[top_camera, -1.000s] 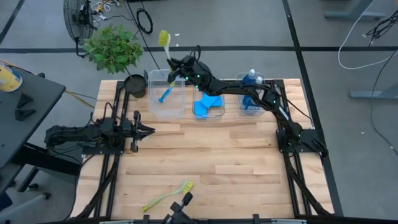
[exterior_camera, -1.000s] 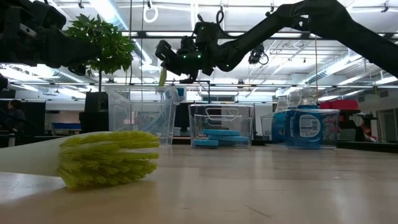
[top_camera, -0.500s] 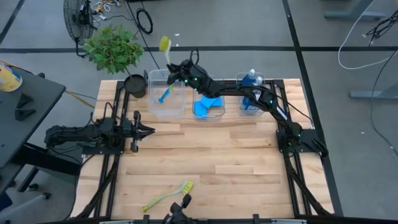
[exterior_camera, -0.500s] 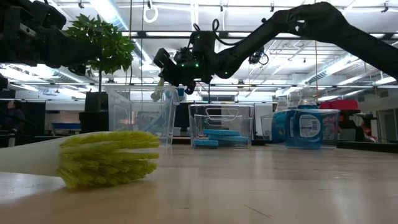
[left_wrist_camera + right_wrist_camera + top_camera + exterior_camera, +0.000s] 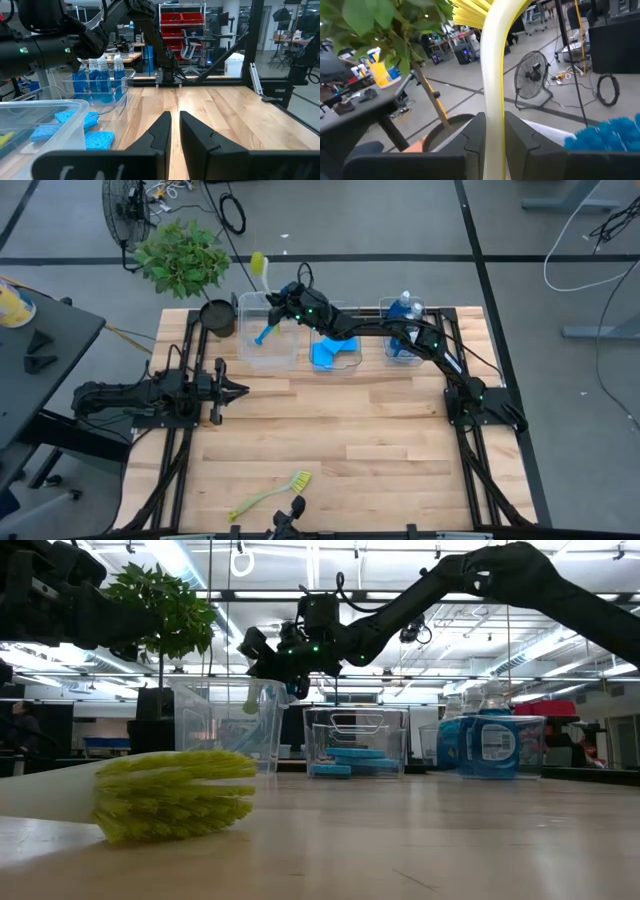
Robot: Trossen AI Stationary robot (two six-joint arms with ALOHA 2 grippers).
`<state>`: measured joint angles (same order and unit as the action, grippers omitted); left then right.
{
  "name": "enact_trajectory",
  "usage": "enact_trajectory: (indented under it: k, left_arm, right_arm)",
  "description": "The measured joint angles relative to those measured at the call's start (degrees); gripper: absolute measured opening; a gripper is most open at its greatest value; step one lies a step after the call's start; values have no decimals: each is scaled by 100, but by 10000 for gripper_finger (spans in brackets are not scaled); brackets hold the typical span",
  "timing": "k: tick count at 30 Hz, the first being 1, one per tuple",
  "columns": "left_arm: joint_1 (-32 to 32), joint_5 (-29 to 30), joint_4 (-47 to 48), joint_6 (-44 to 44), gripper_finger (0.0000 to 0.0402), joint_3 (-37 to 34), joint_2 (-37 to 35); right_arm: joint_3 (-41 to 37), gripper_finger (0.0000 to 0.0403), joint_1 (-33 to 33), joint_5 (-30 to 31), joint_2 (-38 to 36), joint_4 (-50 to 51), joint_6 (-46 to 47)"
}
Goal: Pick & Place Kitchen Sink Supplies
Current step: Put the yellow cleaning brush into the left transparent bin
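My right gripper (image 5: 283,296) is over the left clear bin (image 5: 285,358) at the table's far edge, shut on a yellow-green brush (image 5: 262,270). The brush's bristle head (image 5: 470,9) is up and points past the far edge. A blue brush (image 5: 265,332) leans inside that bin. Blue sponges (image 5: 335,350) lie in the middle bin, and blue bottles (image 5: 403,330) stand in the right bin. A second yellow-green brush (image 5: 272,493) lies on the table near the front edge. My left gripper (image 5: 242,389) rests shut at the table's left. My right gripper pinches the brush's pale handle (image 5: 493,112) between its two fingers, partway along its length. The fingers come about level from the table's right and lie across the handle. The brush is lifted clear and stands steeply, head up. Its lower handle end (image 5: 252,697) hangs at the left bin's top.
A leafy potted plant (image 5: 182,255) stands at the table's far left corner, close beside the left bin. The three bins line the far edge. The wooden tabletop (image 5: 350,430) stretches bare between the bins and the brush near the front.
My right gripper has sunk and gone a little toward the table's left, rolling as it went. It now sits over the left bin. The held brush has come down with it, so its lower handle end has dropped from above the bin to the bin's top.
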<state>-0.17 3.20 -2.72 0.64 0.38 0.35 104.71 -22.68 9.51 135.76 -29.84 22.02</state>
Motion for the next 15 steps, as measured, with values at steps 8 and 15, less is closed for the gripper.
enact_trajectory:
  k: [8, 15]
  left_arm:
    - [-1, 0, 0, 0, 44, 2, -1]
    - [-2, 0, 0, 2, 44, 0, 1]
  right_arm:
    - [-162, 52, 21, -3, 0, 11, -2]
    - [-162, 52, 46, 1, 0, 2, -2]
